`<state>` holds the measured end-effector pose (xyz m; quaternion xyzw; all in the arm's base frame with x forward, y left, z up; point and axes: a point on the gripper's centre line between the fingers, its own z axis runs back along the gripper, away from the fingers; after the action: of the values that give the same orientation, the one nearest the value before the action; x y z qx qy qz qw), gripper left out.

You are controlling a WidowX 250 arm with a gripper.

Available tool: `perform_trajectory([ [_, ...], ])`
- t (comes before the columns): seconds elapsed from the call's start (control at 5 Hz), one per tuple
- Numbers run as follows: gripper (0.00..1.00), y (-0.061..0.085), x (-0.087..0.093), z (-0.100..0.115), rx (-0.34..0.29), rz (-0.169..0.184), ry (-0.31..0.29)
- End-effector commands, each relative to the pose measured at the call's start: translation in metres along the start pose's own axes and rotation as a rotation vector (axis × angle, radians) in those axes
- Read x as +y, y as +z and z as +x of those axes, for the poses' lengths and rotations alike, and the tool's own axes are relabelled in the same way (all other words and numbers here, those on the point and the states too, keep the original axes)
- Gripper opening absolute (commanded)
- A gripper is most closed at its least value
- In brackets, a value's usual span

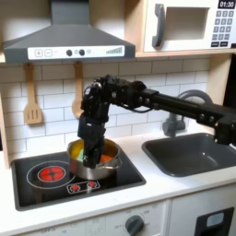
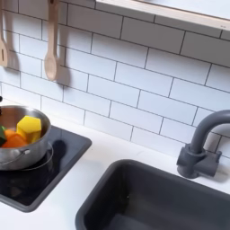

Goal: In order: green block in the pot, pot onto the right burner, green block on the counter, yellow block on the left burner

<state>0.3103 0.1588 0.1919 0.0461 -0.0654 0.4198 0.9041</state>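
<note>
Spanning the width of the toy kitchen, the counter point(image 1: 161, 189) is a pale cream-white worktop, seen in both exterior views, that carries a black cooktop point(image 1: 55, 184) toward the first exterior view's left and a grey sink point(image 1: 198, 155) toward the first exterior view's right. The sink's dark basin point(image 2: 162, 202) and its grey faucet point(image 2: 205, 144) take up the second exterior view's right and lower part, with white tiled wall behind. Above the cooktop hangs a grey range hood point(image 1: 69, 41) and above the sink a microwave point(image 1: 189, 25), and two wooden utensils point(image 1: 33, 97) hang on the tiles. The black robot arm point(image 1: 166, 103) reaches across from the first exterior view's right and bends down over the cooktop. The pot point(image 1: 95, 159), round, shallow and silver with an orange-looking inside, sits on the burner nearer the sink, with the red-ringed burner point(image 1: 48, 172) bare beside it. The gripper point(image 1: 89, 147) points downward into the pot's opening; whether its fingers are apart, together or clamped on anything cannot be told at this resolution. In the second exterior view the pot point(image 2: 18, 151) stands at the left edge, and the yellow block point(image 2: 30, 127) rests inside it against the far wall. The green block is in the pot too, at its left edge.
</note>
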Motion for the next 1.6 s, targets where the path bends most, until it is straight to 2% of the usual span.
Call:
perform_trajectory([
  [0.0, 0.00, 0.004, -0.001, 0.001, -0.013, -0.003, -0.021],
  [0.4, 0.00, 0.009, -0.004, 0.007, -0.032, -0.014, -0.022],
  [0.6, 0.00, 0.021, -0.003, 0.012, -0.057, -0.025, -0.012],
  [0.8, 0.11, 0.018, -0.005, 0.015, -0.051, -0.050, -0.013],
  [1.0, 1.00, 0.019, -0.009, 0.014, -0.050, -0.075, -0.002],
  [1.4, 1.00, 0.013, -0.014, 0.014, -0.045, -0.083, -0.005],
])
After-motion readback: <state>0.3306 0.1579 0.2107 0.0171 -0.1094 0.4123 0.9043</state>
